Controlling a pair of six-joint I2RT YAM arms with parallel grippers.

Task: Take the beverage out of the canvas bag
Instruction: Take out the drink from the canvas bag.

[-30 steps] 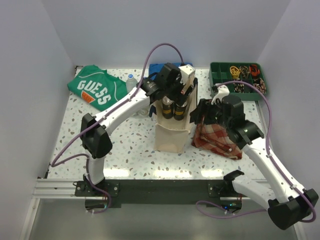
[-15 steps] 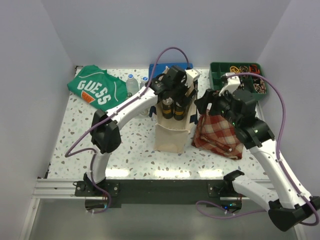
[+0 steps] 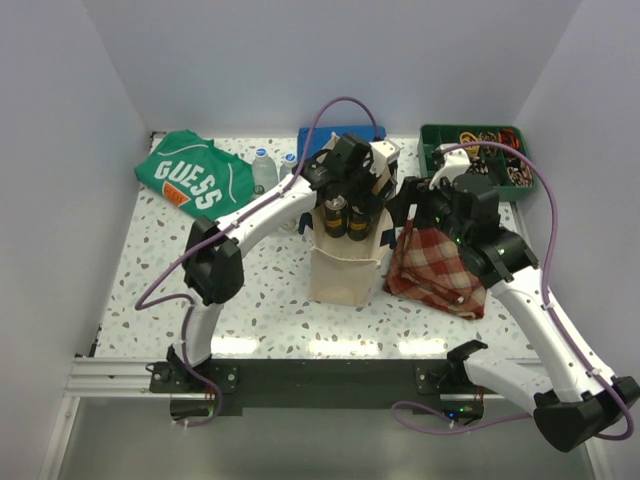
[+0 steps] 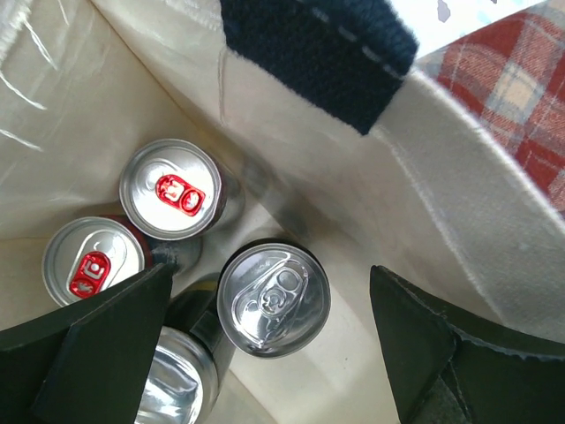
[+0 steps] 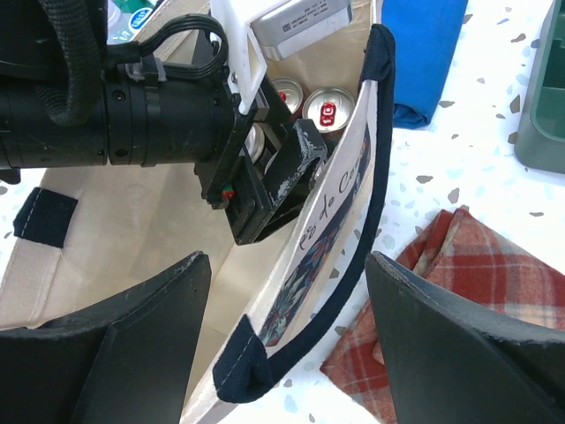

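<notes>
Extraction not yet made. The upright cream canvas bag with navy handles (image 3: 345,272) stands mid-table. Inside its mouth the left gripper (image 4: 265,353), jaws spread, flanks the silver-lidded black beverage can (image 4: 274,299), ungrasped. The right gripper (image 5: 282,353), likewise spread, straddles the bag's rim. Clamping and lifting are outstanding.

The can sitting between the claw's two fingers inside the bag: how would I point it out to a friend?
Find the upright cream canvas bag with navy handles mid-table. Inside, the left claw hangs open over a cluster of drink cans. Your can sits between its fingers and has an all-silver tab; two neighbours have red tabs.
</notes>
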